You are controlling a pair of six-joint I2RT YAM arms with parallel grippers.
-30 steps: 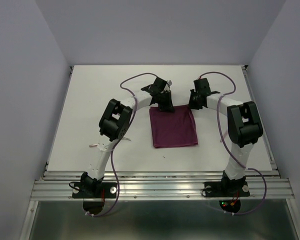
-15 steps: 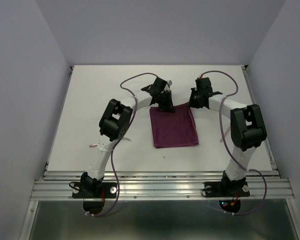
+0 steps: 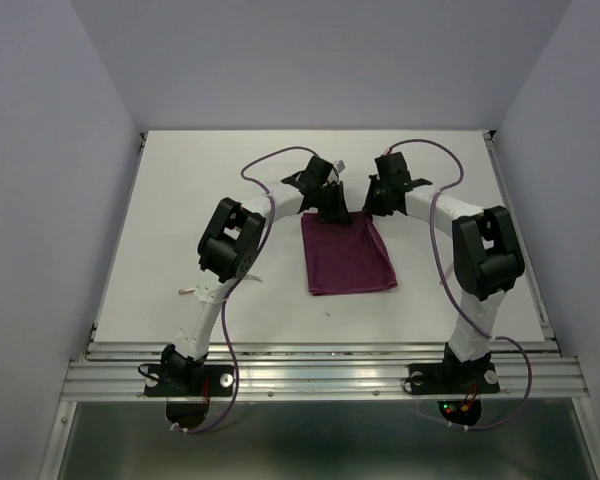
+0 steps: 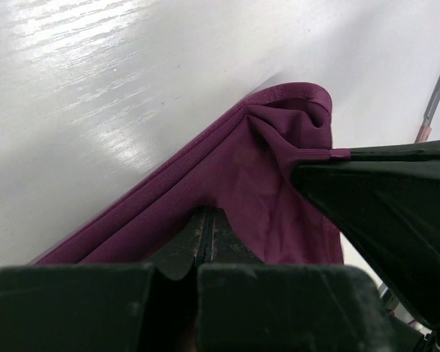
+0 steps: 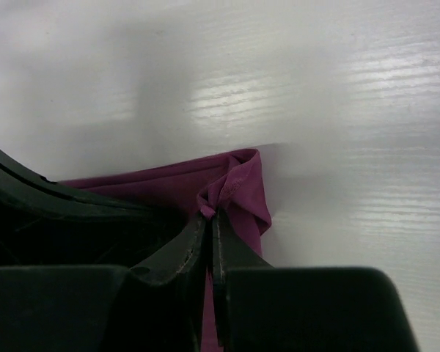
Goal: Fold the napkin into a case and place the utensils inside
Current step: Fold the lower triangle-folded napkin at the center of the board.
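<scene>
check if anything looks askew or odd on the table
The napkin lies skewed: its far right corner is bunched up in the shut right tool, so the far edge is narrower than the near one.

- A robot lab test cell.
- White table (image 3: 160,220) boxed in by plain pale walls (image 3: 40,200).
- Left arm (image 3: 230,245) and right arm (image 3: 485,255) bolted to a metal rail (image 3: 320,378).

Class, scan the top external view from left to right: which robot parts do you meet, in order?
In order: left arm's elbow → left end effector → right end effector → right arm's elbow. The napkin spans both end effectors, so omitted.
</scene>
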